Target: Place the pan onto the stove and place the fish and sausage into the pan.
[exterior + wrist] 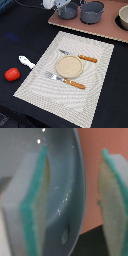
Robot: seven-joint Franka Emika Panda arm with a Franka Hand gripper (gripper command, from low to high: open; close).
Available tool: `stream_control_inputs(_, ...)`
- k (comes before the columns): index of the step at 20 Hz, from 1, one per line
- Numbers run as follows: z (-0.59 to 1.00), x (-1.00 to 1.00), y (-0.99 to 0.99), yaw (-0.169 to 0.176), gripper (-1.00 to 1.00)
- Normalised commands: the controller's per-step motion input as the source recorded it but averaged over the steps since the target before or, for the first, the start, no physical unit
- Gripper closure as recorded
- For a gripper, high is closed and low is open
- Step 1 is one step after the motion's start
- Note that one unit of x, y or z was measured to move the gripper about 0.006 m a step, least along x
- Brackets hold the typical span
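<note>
The stove (100, 27) already carries the pan (67, 10). The end effector (59, 6) straddles the pan's rim, fingers (30, 203) spread. Fish (26, 62) and sausage (12, 74) lie on the desk (20, 30), not yet moved.

Pan and pot on the stove, food off the mat.
The pan (67, 10) and pot (92, 11) sit upper centre on the stove (107, 31); fish (25, 61) and sausage (12, 74) lie left of the placemat (95, 85).
</note>
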Motion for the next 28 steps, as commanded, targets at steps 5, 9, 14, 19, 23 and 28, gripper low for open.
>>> stream_control_inputs(5, 0.41, 0.11, -0.71, -0.024, -1.0)
stream_control_inputs(9, 0.39, 0.13, -0.92, 0.0, -1.0)
stream_control_inputs(14, 0.31, 0.1, -0.94, 0.0, -1.0)
stream_control_inputs(19, 0.18, 0.06, -0.94, 0.0, -1.0)
stream_control_inputs(23, 0.08, 0.05, -0.94, 0.0, -1.0)
stream_control_inputs(28, 0.01, 0.02, -0.96, 0.0, -1.0)
